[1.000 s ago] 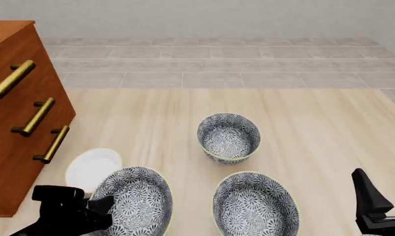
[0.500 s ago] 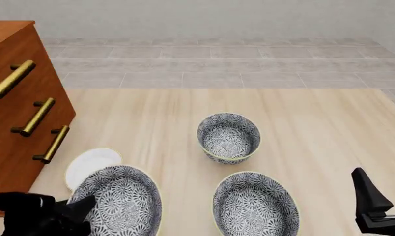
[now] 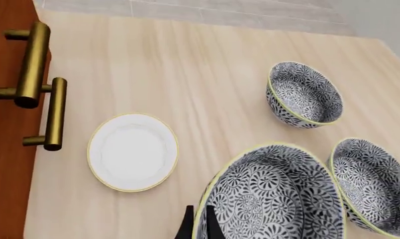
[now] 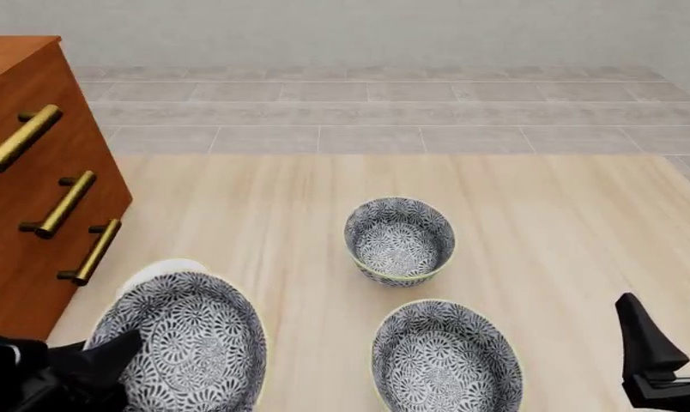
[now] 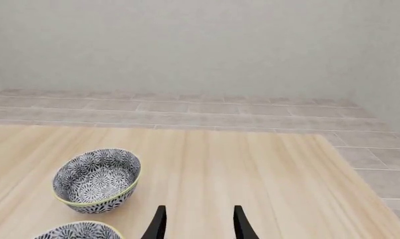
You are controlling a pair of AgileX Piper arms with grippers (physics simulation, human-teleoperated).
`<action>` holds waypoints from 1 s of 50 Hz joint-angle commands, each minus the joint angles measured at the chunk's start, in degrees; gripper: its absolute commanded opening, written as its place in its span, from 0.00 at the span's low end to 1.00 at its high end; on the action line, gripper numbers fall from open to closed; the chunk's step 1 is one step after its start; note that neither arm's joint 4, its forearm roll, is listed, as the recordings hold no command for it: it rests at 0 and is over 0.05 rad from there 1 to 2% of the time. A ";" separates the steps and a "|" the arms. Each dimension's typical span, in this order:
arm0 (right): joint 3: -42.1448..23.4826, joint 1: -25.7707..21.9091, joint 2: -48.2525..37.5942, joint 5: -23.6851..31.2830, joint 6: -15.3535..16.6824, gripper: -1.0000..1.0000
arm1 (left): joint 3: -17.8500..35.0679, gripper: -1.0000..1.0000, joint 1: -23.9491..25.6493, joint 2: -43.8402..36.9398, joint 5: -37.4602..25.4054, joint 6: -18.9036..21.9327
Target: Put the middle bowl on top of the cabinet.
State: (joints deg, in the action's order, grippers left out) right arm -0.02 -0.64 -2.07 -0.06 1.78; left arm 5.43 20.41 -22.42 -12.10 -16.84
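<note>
Down at the near-left corner of the table (image 4: 322,197), the left pincer (image 3: 198,226) is pinching the leftmost bowl's (image 4: 179,343) rim beside the cabinet (image 4: 25,215). That thin edge grip could slip mid-lift. Right pincer (image 5: 196,224) hangs open, idle.

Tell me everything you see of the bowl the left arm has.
The held bowl is round, glazed-looking, with dense black-and-white floral patterning and a thin pale-yellow rim. The left gripper pinches its near rim, one finger inside, one outside. It sits at the table's near-left, before the cabinet, beside the white plate. Whether it is lifted clear is unclear.
</note>
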 commanded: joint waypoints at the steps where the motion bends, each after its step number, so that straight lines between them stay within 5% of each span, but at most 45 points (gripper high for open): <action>1: -0.01 0.06 -0.50 -0.63 -0.02 1.00 | 2.97 0.00 -0.36 4.57 -5.27 0.56; 50: -0.17 -0.01 -0.31 -0.71 -0.52 1.00 | 22.23 0.00 -9.54 -2.03 -10.71 8.10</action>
State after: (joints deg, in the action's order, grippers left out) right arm -0.15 -0.62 -3.06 -1.46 1.37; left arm 23.99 12.45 -22.45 -22.77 -10.37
